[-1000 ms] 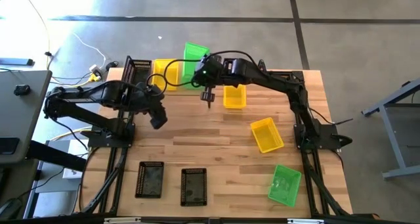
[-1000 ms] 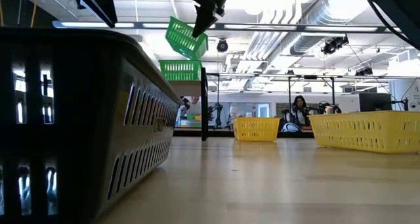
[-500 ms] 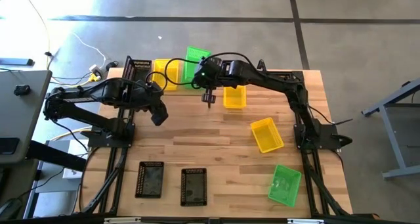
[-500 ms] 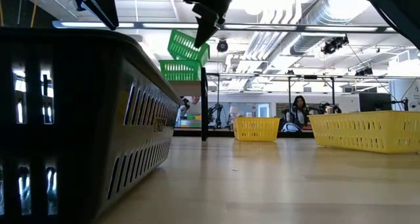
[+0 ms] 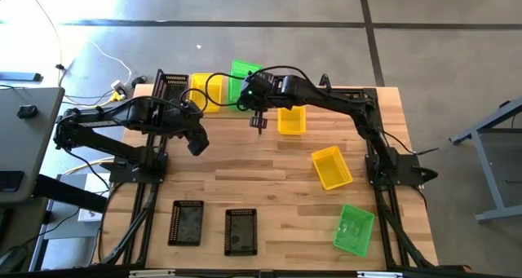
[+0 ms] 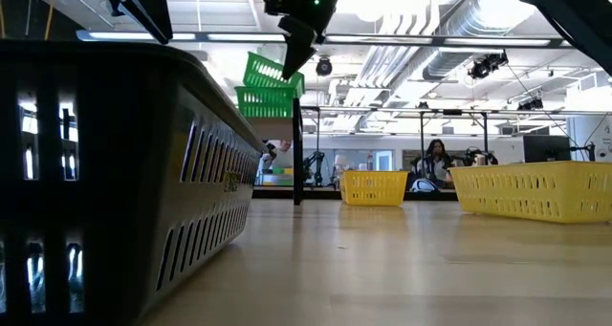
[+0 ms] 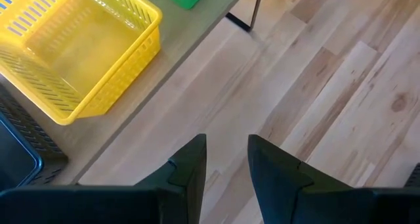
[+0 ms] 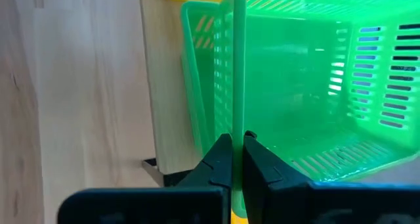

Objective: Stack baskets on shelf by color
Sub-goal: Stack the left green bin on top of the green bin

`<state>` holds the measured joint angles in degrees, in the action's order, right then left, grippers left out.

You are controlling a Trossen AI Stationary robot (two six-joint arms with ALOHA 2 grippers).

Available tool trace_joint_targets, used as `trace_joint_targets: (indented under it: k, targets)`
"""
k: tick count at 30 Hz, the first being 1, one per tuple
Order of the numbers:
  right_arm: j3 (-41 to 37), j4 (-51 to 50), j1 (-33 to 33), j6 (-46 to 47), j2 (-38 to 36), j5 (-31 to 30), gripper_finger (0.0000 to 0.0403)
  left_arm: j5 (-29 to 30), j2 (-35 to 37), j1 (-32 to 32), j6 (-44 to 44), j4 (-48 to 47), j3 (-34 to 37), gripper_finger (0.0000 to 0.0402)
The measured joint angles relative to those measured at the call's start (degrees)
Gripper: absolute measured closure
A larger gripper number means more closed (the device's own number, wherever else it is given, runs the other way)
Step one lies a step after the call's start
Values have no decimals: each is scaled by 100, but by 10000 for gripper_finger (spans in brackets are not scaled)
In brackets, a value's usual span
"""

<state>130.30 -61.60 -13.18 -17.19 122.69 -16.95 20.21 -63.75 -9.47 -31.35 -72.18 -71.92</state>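
My right gripper is shut on a bright green basket over the shelf at the table's far edge. Right below it, a second green basket stands on the shelf board. A yellow basket and a black basket stand on the shelf to its left. My left gripper hovers narrowly open and empty over the tabletop, just in front of the shelf. My right gripper pinches one side wall of the green basket at its rim, one finger inside the basket and one outside. The fingers come from above, slanting down. The basket hangs tilted over the shelf's green basket; whether its low corner touches that basket I cannot tell.
Two yellow baskets and a green one lie on the table's right half. Two black baskets stand near the front edge; one fills the low view's left. A person sits in the room behind.
My right gripper has gone down toward the green basket on the shelf, still shut on its green basket. That basket has come lower and now sits just over the other's rim, still tilted.
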Motion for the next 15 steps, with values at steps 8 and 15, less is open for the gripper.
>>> trace_joint_targets:
  k: [8, 15]
  targets:
    - [0, 119, 1, -134, 0, -17, 383, -4, 0, 0, 46, 2, 0, 300]
    - [0, 214, 4, -134, 0, -157, 326, -4, 0, 0, 46, 4, 0, 300]
